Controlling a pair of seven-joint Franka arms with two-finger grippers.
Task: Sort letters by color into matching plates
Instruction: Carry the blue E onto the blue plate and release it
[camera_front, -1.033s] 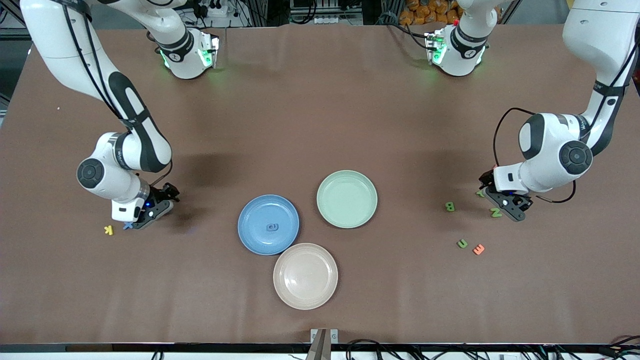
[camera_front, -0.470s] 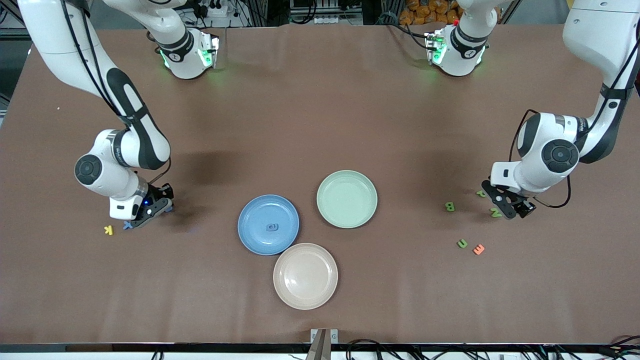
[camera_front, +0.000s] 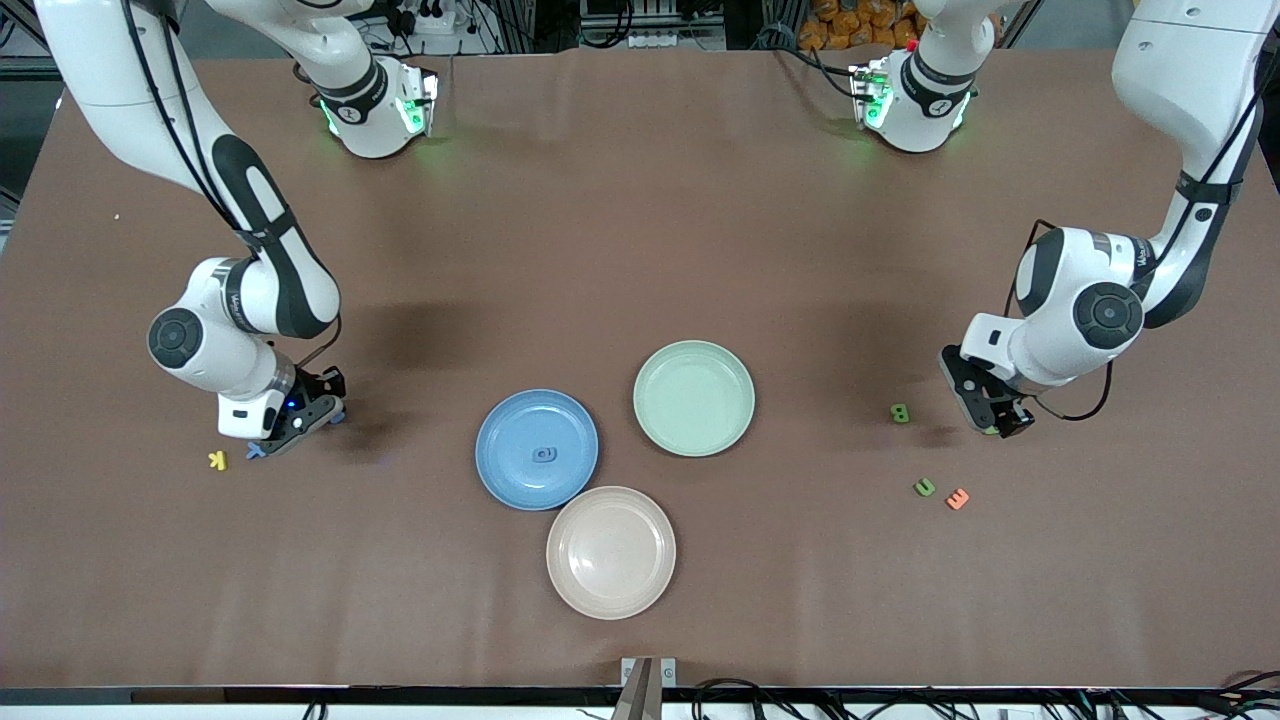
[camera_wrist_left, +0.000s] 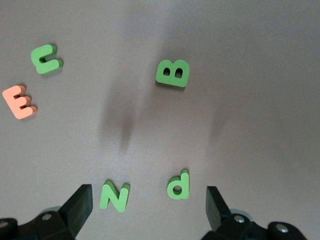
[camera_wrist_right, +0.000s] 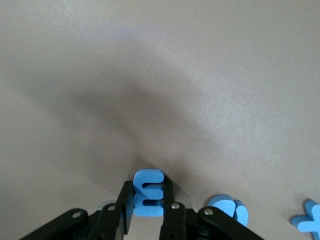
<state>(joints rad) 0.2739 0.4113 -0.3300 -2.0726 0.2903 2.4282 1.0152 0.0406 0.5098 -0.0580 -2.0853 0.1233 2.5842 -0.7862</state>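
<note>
Two changes, right gripper (camera_wrist_right: 148, 220) now clamping blue E (camera_wrist_right: 148, 192), left gripper (camera_wrist_left: 147, 210) shifted

— Bright all over? 
— Yes, even light from above on the brown table (camera_front: 640, 250). Soft dark shadows under both arms. 
— Any glare? 
— Green glow at the two arm bases, a small shine on the beige plate (camera_front: 611, 552). 
— Sharp? 
— Front view crisp. Right wrist view hazy, with a wide grey shadow. Left wrist view clear, faint long shadows beside the green letters (camera_wrist_left: 172, 73).
</note>
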